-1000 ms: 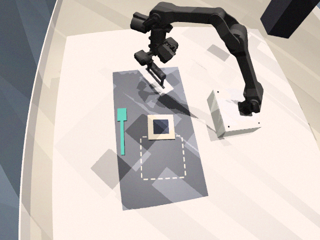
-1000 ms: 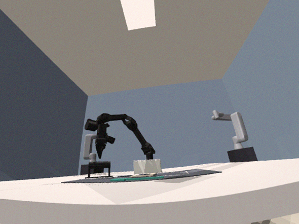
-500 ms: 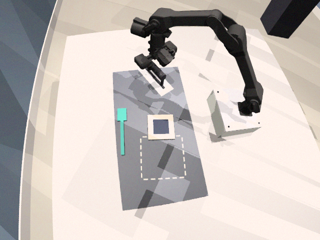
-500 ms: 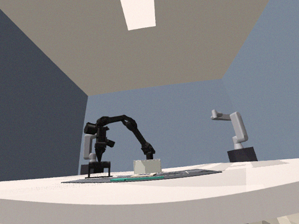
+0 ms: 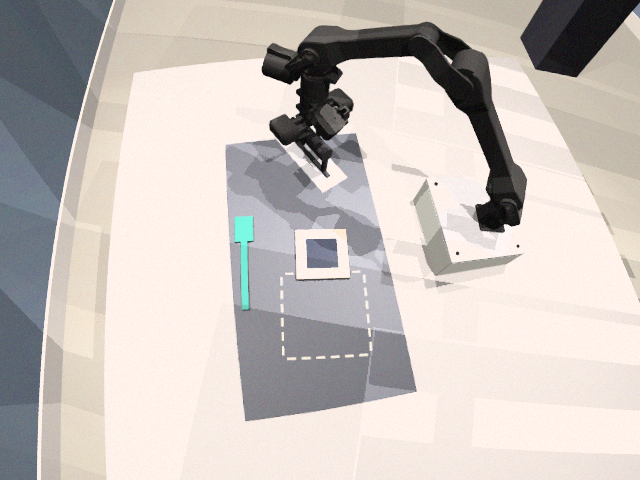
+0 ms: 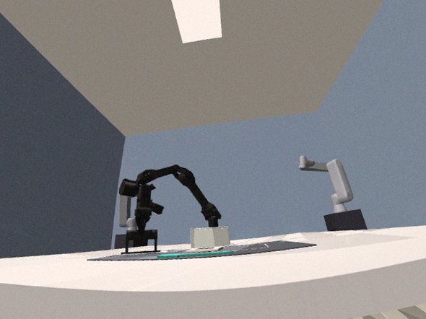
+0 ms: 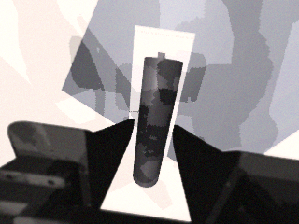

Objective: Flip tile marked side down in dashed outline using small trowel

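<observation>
Nearest, my pincer is partly spread, its fingers astride the black handle at the centre of the wrist view; a narrow gap shows at either side, so I am not yet pinching it. The handle belongs to the small trowel, whose pale, flat blade lies in the upper middle of the top view, on the upper part of the mat. I judge the trowel light and stiff, its rounded bar apt to roll or slip if taken off-centre; the best hold is mid-handle, squarely across, between the two posts. Next, at the middle of the top view, lies the tile, a pale border around a dark square, probably the marked face, upward. Probably rigid and perhaps brittle, it calls for a low, slow lift at one edge. Its lower edge slightly overlaps the upper side of the dashed outline. To its left lies a teal long-handled tool. Farthest, at the right of the exterior view, stands a grey arm.
</observation>
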You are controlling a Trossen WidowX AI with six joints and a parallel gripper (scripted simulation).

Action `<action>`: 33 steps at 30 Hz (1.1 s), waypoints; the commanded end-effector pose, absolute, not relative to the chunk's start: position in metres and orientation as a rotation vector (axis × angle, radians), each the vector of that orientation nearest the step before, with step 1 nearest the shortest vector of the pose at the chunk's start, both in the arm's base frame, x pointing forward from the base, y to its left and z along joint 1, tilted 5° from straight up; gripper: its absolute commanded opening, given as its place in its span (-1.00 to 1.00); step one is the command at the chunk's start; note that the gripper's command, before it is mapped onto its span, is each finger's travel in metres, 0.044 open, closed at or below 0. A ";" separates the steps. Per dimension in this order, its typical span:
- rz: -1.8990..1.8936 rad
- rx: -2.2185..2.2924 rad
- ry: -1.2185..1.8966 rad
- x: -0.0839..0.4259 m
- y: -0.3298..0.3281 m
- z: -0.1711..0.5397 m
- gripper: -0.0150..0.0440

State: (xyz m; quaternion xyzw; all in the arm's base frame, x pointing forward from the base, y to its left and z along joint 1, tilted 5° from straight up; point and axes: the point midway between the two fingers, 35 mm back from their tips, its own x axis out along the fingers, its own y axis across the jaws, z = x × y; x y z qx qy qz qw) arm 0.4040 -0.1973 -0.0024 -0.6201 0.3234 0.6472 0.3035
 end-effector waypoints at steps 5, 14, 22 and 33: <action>1.723 -1.641 0.855 0.403 -0.197 -0.005 -0.05; 1.723 -1.641 0.855 0.403 -0.197 -0.005 -0.05; 1.723 -1.641 0.855 0.403 -0.197 -0.005 -0.05; 1.530 -1.459 1.038 0.403 -0.197 -0.005 -0.05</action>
